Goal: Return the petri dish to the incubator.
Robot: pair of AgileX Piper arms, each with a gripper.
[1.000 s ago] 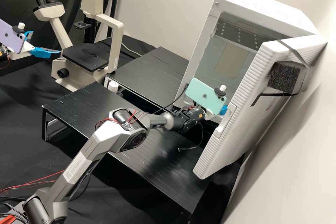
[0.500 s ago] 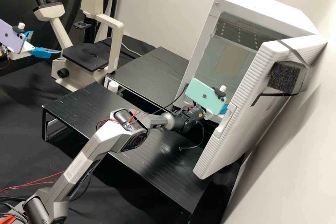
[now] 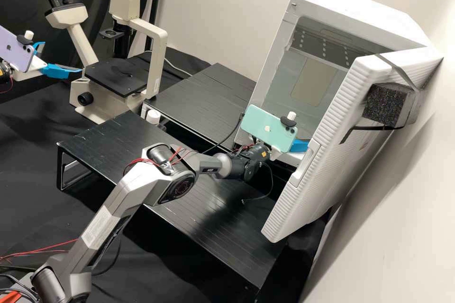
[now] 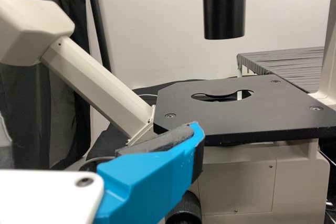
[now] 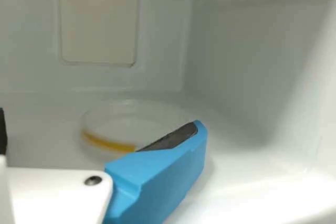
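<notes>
At the incubator (image 3: 316, 80) opening, my right gripper (image 3: 299, 146) shows a blue finger behind the mint phone. In the right wrist view my right gripper (image 5: 100, 129) is open, one finger near the middle and a black pad at the edge. A clear round petri dish (image 5: 107, 142) with an amber band lies flat on the white incubator floor (image 5: 236, 166), beyond the fingers and partly hidden by one. My left gripper (image 3: 62, 57) stands open beside the microscope with nothing held; in the left wrist view a finger of my left gripper (image 4: 100, 142) overlaps the stage corner.
The incubator door (image 3: 327, 151) stands open to the right of my right gripper. A cream microscope (image 3: 154, 57) with a black stage (image 4: 231, 114) is at the back left. Low black platforms (image 3: 109, 147) lie under the right arm and behind it, with a loose cable nearby.
My right gripper has drawn back a little from the incubator, leftward in the high view, and more of its blue finger shows. The left arm has kept still.
</notes>
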